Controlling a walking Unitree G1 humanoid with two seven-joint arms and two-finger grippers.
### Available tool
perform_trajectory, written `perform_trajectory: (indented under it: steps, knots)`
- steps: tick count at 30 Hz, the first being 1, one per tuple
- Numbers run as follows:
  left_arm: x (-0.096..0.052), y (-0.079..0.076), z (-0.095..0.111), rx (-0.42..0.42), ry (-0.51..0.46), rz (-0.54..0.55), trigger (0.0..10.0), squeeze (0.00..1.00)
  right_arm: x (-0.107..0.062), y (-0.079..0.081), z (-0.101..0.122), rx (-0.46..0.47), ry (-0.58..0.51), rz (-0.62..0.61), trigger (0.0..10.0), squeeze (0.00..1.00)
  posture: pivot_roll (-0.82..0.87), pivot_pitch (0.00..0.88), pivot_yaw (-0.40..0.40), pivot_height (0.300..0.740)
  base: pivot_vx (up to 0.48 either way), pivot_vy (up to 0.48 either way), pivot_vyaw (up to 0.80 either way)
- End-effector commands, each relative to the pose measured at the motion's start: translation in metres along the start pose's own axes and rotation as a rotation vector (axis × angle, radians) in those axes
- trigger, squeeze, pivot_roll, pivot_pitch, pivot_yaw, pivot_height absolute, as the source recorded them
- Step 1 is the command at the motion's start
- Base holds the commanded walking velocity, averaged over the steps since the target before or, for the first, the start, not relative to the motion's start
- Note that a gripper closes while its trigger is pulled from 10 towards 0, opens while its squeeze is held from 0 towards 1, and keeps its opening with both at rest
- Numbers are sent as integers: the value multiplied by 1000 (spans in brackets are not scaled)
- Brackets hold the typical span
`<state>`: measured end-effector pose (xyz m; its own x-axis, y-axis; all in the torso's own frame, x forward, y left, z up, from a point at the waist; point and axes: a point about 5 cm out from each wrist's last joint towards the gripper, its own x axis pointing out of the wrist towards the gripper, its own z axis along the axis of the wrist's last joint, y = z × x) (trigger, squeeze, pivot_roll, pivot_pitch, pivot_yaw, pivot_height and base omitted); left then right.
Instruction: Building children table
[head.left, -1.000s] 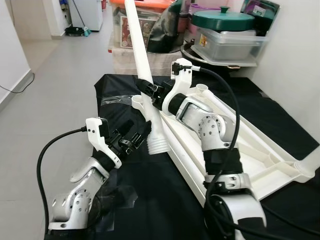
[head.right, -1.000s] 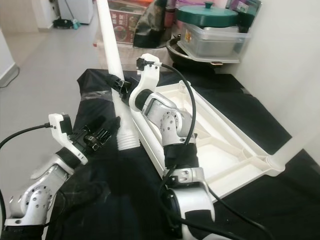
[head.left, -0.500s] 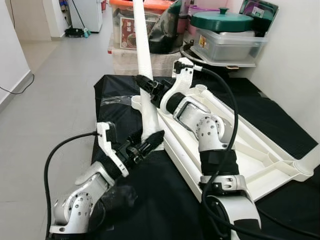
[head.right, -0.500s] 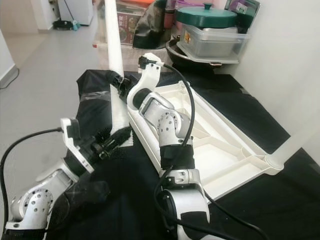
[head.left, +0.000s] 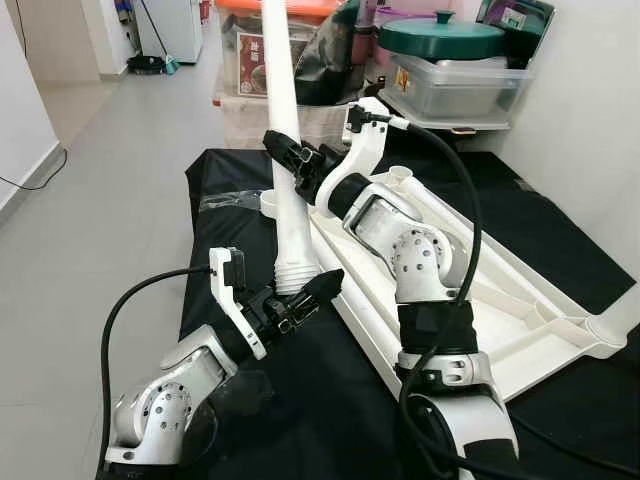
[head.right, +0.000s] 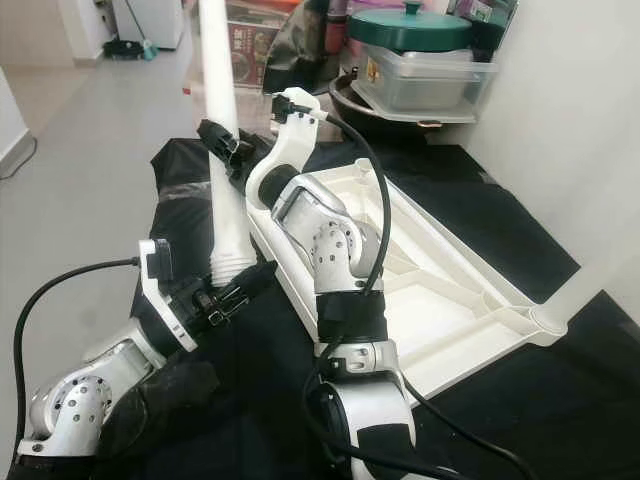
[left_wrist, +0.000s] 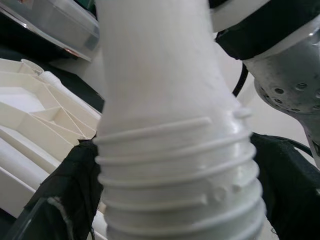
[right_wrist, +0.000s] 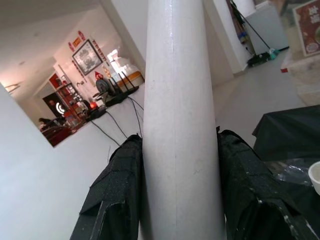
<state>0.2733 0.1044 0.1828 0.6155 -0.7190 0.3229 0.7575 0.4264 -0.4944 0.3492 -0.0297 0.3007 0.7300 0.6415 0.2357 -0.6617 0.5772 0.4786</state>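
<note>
Free room: bare black cloth (head.left: 330, 400) betw. both arms; grey floor (head.left: 110, 170) on robot's left.
Obstacles: upturned white tabletop (head.left: 500, 300) right of centre; upright table leg (head.left: 285, 150) in the middle; storage boxes (head.left: 455, 85) and green-lidded pot (head.left: 440, 38) behind; wall (head.left: 590, 120) on right.

Bright, even daylight; blurred wrist close-up

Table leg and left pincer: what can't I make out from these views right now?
- Leg: its top is cut off by the upper edge of both eye views.
- Left pincer: whether it touches the leg's threaded end; the left wrist view is too close.
- Tabletop: the right arm hides part of its near edge.
</note>
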Motion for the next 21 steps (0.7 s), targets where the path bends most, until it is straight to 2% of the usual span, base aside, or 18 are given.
perform_trajectory:
  steps: [1, 6, 7, 17, 21]
  knots:
    - [0, 1, 0, -1, 9, -2, 10000, 0, 0, 6, -7, 26, 9, 33, 0, 0, 49, 0, -94, 740, 0, 0, 0]
    - [0, 3, 1, 4, -3, 17, 10000, 0, -1, 8, -9, 20, 15, 47, 0, 0, 52, 0, -97, 740, 0, 0, 0]
    - [0, 3, 2, 13, -21, 18, 0, 0, -2, 10, -10, 11, 19, 65, 0, 0, 52, 0, -97, 740, 0, 0, 0]
    - [-1, 2, 2, 32, -31, 11, 0, 0, -4, 12, -12, 1, 23, 83, 0, 0, 53, 0, -96, 740, 0, 0, 0]
    - [-1, 0, -1, 66, 8, 1, 0, 0, -5, 12, -10, -5, 17, 82, 0, 0, 53, 0, -96, 740, 0, 0, 0]
